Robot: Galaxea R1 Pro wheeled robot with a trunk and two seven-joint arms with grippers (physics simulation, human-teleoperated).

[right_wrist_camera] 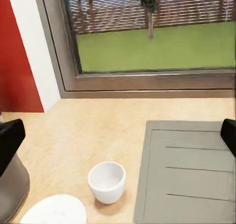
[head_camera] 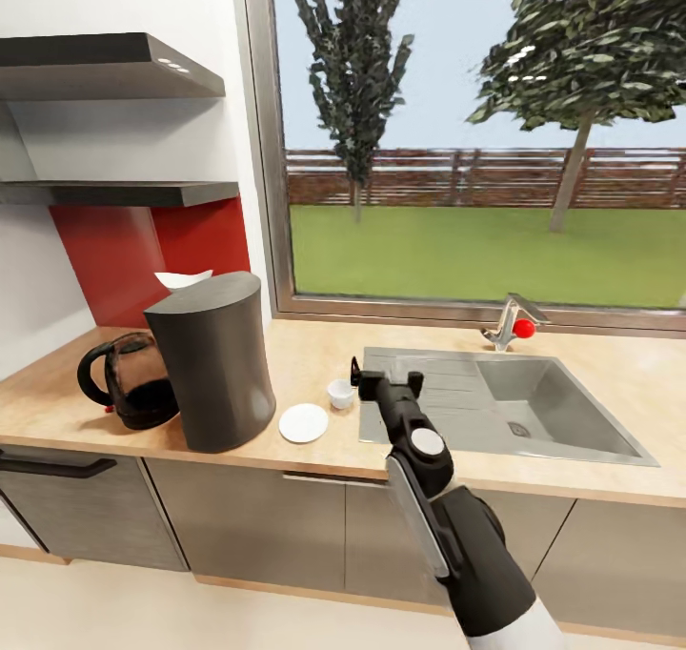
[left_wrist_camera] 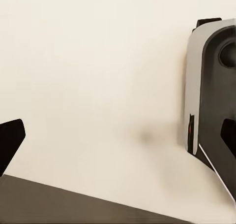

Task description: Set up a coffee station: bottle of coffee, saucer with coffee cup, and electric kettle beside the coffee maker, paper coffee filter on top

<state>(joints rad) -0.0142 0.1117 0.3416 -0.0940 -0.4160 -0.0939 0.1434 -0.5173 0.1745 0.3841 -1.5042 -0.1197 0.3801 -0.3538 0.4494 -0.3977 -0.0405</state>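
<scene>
The dark grey coffee maker (head_camera: 214, 364) stands on the kitchen countertop (head_camera: 305, 350) with the white paper coffee filter (head_camera: 183, 278) on its top. The glass electric kettle (head_camera: 129, 380) sits close on its left. To its right lies the saucer (head_camera: 303, 422) (right_wrist_camera: 55, 210), bare, and the coffee cup (head_camera: 340, 394) (right_wrist_camera: 106, 181) stands on the counter just beside it. My right gripper (head_camera: 386, 380) (right_wrist_camera: 118, 140) hovers open right of the cup, holding nothing. My left gripper (left_wrist_camera: 118, 140) is open over pale floor. The kitchen shelf (head_camera: 114, 192) looks bare; the bottle of coffee is out of view.
A steel sink (head_camera: 562, 412) with drainboard lies under and right of my right arm, with a faucet (head_camera: 510, 326) behind it. A thicker dark shelf (head_camera: 105, 69) hangs above the slim one. A large window backs the counter. Part of the robot's body (left_wrist_camera: 211, 86) appears in the left wrist view.
</scene>
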